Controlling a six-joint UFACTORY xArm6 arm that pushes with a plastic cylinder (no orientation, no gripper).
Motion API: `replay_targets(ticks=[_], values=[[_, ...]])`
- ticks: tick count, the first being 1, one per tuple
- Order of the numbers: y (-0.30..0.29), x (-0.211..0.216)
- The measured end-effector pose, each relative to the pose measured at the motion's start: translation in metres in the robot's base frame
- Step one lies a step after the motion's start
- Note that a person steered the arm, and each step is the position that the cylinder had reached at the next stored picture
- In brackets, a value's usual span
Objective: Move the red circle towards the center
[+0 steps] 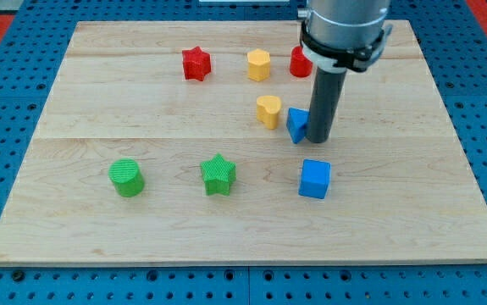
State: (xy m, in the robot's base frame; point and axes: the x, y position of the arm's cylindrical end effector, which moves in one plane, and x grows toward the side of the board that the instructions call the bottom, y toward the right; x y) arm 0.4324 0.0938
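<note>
So our red circle sits near the view's top, half hidden behind the arm, just right of the yellow hexagon. My tip is bare, holding nothing, parked against the blue block lower down, well short of the target. We reckon the circle's light, hard plastic and will slide easy but may roll off-line, so we'd push squarely on its far top side.

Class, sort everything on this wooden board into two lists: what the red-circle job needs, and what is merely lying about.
Job:
red circle block, partly hidden behind the arm
my tip, against the blue block below it

Lying about:
red star block
two yellow blocks
blue block
blue cube
green star block
green cylinder block
</note>
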Motion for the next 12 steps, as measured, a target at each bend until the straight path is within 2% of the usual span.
replay_targets(ticks=[2,3,5,6,8,12], values=[[-0.015,-0.006],[0.041,-0.031],[0.054,-0.136],[0.052,-0.173],[-0.006,-0.172],[0.016,-0.100]])
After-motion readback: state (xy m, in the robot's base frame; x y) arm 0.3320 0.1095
